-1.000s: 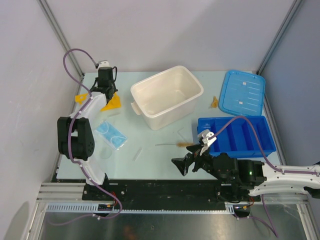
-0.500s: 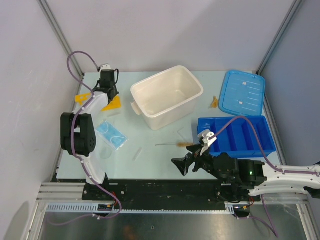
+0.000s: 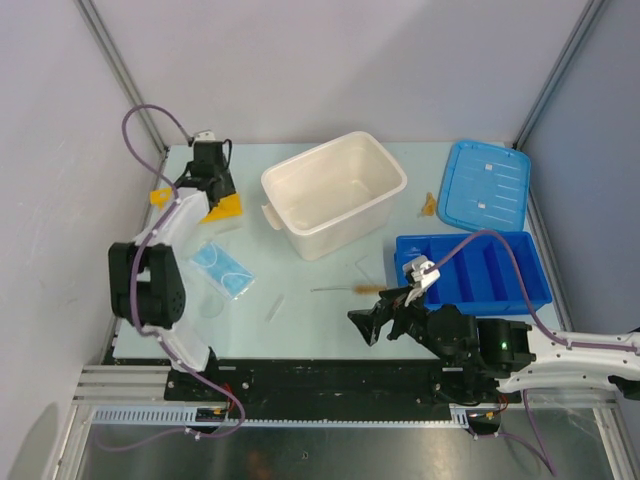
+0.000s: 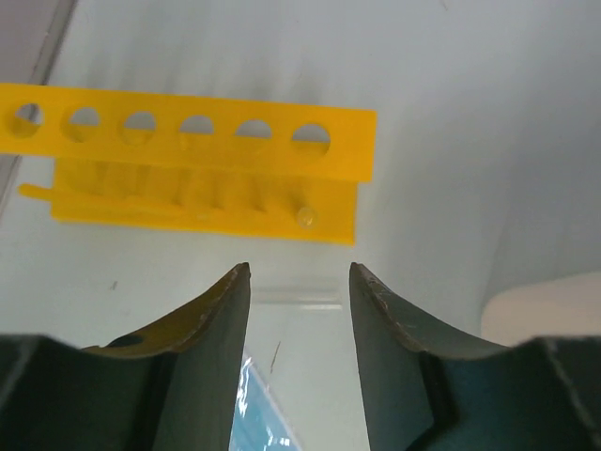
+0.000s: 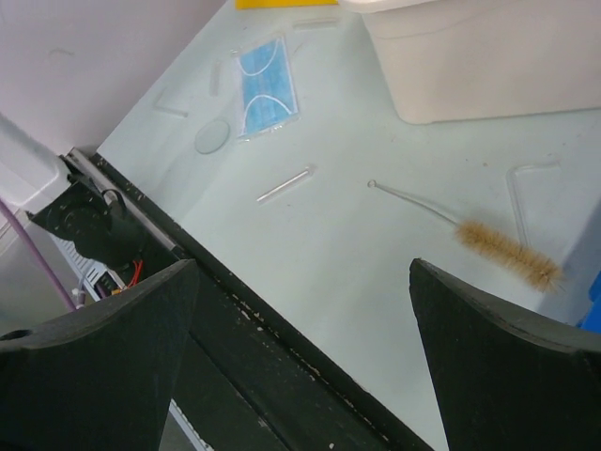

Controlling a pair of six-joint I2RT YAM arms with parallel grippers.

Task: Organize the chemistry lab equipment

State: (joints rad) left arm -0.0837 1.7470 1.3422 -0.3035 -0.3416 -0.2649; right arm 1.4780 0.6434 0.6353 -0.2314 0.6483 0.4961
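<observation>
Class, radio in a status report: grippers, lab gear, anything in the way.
Left gripper open, empty, at rack. Right gripper wide open, empty, near brush. Brush, tube loose on table. Nothing blocking.

Left arm [image 3: 175, 220], left of tub [image 3: 345, 228]: white links, black joints, purple cable.
Right arm [image 3: 480, 340]: black, white shell, purple cable.

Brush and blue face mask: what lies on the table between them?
One short clear tube between brush and mask; the right wrist view shows it best.
</observation>
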